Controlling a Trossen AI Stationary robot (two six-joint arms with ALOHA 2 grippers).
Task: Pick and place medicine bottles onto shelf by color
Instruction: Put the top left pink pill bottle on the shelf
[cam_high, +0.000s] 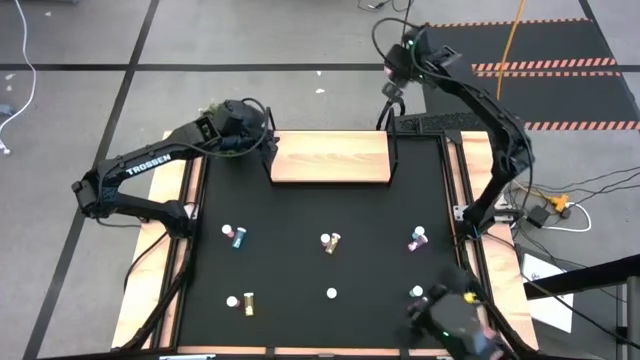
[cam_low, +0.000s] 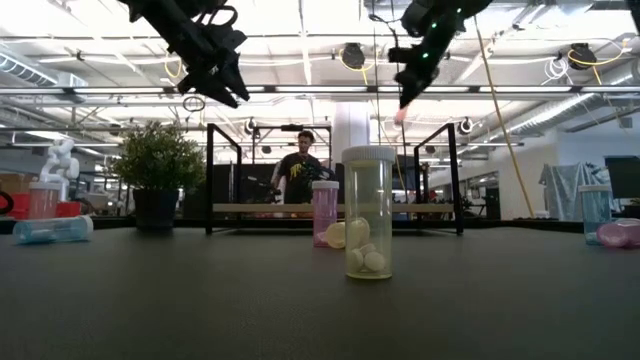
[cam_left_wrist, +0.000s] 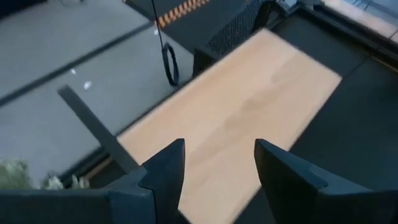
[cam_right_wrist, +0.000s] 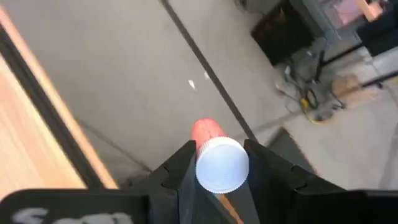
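Note:
The shelf (cam_high: 330, 158), a light wooden board on black posts, stands at the table's far middle. My left gripper (cam_high: 268, 143) hangs open above the shelf's left end (cam_left_wrist: 249, 118) with nothing between its fingers. High beyond the shelf's far right corner, my right gripper (cam_high: 392, 88) is shut on a pink medicine bottle (cam_right_wrist: 205, 132) with a white cap. Several other medicine bottles stand or lie on the black mat, among them a yellow one (cam_high: 330, 241), a pink-purple one (cam_high: 417, 238) and a teal one (cam_high: 238, 236). My right gripper pinches the pink bottle between its two fingers, by the white cap (cam_right_wrist: 222, 164). The bottle lies along the fingers, cap toward the wrist, and its pink body (cam_low: 400, 115) sticks out past the fingertips, slanting down. It hangs clear of the shelf and the table.
A pale bottle of white pills (cam_low: 368, 212) stands close to the low camera, with a pink bottle (cam_low: 325, 212) behind it. A potted plant (cam_low: 160, 160) stands at the far left. A person (cam_low: 300, 165) is in the room behind the shelf. Wooden rails (cam_high: 458, 180) line the table's sides.

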